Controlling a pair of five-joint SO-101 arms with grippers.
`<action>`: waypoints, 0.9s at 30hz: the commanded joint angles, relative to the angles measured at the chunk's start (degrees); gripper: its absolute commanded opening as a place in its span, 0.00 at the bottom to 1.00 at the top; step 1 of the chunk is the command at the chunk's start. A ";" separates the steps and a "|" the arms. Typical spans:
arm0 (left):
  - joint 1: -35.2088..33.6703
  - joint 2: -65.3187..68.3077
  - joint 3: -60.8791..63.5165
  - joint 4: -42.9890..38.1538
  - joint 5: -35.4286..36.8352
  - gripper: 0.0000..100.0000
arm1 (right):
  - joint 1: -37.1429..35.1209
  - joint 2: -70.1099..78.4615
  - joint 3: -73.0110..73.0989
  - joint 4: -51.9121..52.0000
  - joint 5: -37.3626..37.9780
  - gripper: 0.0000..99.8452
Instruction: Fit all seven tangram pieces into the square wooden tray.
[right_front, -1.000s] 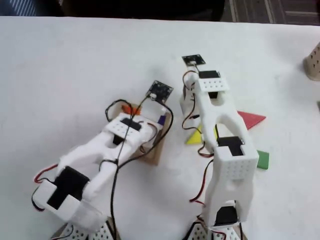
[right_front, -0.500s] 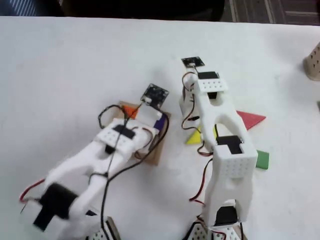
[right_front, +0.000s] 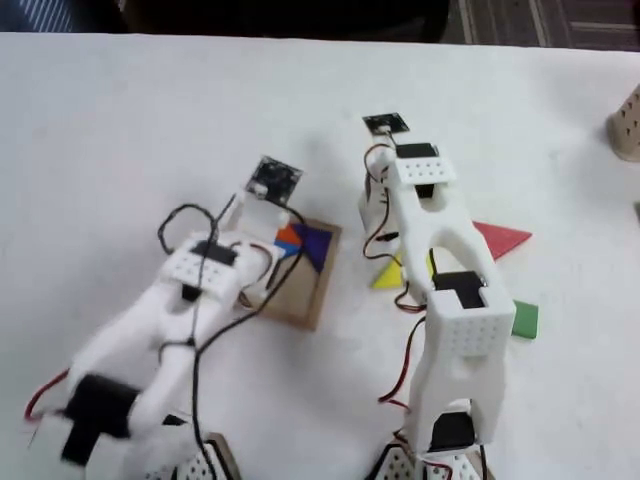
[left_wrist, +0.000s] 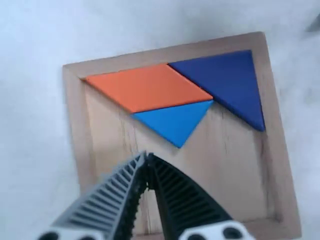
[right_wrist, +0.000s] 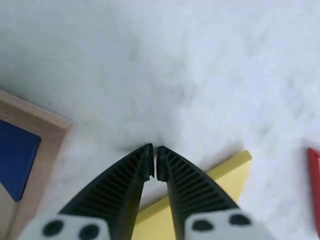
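Wooden tray (left_wrist: 73, 131) holds orange piece (left_wrist: 147, 86), light-blue piece (left_wrist: 172, 120) and navy piece (left_wrist: 227, 82) clustered at one edge; left jaws and right jaws are closed, empty.

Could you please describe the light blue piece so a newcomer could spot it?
Find the wooden tray on the table. Of three pieces inside, the light blue triangle sits against the orange parallelogram; it is the smallest, paler than the dark blue triangle.

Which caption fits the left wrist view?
Shut left pincer over wooden tray holding orange parallelogram, light blue triangle, dark blue triangle.
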 joint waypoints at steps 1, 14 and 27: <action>-0.48 6.11 -6.68 0.09 -0.97 0.02 | 0.22 -1.36 -2.37 0.22 -0.53 0.02; 2.68 8.22 -8.53 -3.78 -0.97 0.02 | 0.48 -1.36 -2.37 0.22 -0.53 0.02; 2.07 5.49 -5.80 -2.81 -1.32 0.02 | 0.84 -1.45 -2.37 0.31 -0.53 0.02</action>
